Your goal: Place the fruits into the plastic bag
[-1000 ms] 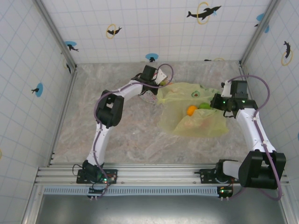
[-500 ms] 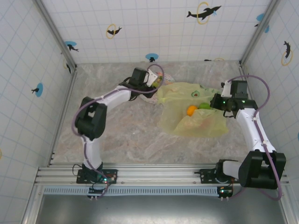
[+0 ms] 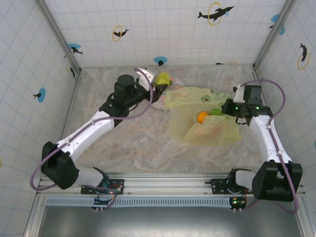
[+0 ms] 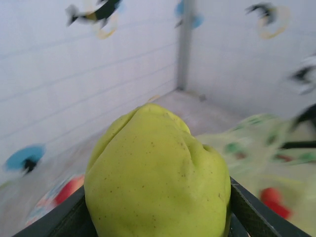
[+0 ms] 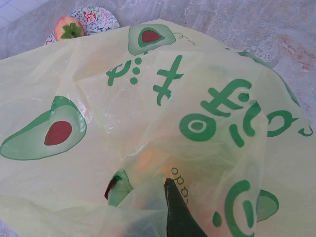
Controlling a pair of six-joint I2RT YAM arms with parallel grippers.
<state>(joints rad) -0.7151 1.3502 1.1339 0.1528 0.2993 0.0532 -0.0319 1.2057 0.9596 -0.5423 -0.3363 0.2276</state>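
Top view, near edge: both arms are being run out from their bases across the marble table.

Mid-table, right: the plastic bag is lying crumpled on the marble. An orange fruit and a green fruit are showing at its upper fold, touching each other. The right gripper is being held at the bag's right edge, just beside the green fruit. From above, the jaws cannot be made out. In the right wrist view a dark finger is being pressed into the bag film, the jaws closed narrow and pinching the plastic. An orange blur is showing through the film just above that finger.

Farther back, left of the bag: a yellow-green fruit is being held by the left gripper, near the bag's far-left corner. The top view gives this position. The left wrist view gives the grip: the fruit, dimpled and speckled, is being clamped between the two dark fingers, raised clear of the table. The background there is blurred.

Beyond the bag in the right wrist view: a patterned plate is carrying a peach-pink fruit with a green leafy top.
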